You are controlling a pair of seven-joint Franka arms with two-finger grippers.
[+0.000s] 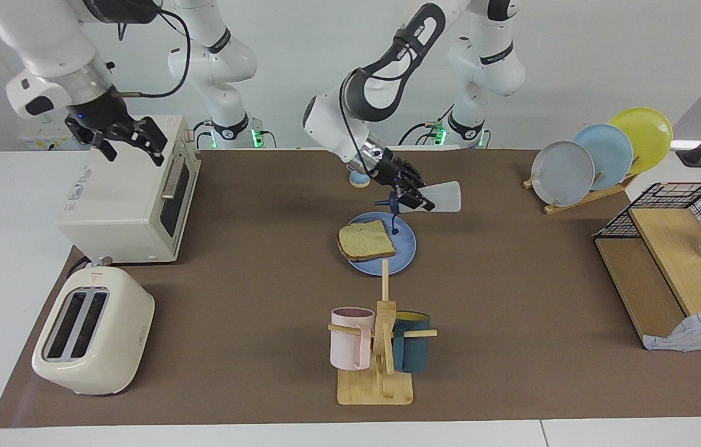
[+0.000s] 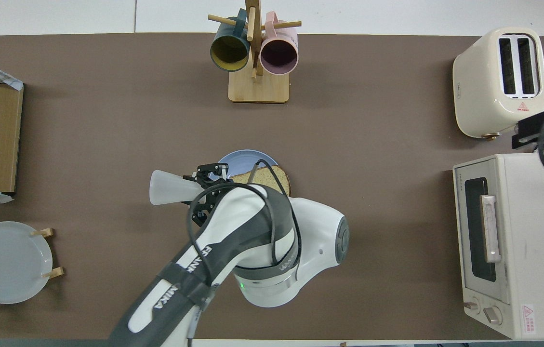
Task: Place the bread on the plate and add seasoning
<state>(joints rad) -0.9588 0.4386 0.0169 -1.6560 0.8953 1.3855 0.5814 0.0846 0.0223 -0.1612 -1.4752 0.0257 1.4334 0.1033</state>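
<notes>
On the brown table mat (image 1: 511,310), bread (image 1: 366,241) on plate (image 1: 403,251), white walls

Two mugs (image 1: 352,338), four plates (image 1: 562,172).

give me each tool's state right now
Left tool: shut on the seasoning, tipped on its side over the plate.
Right tool: open, empty, over the toaster oven.
</notes>
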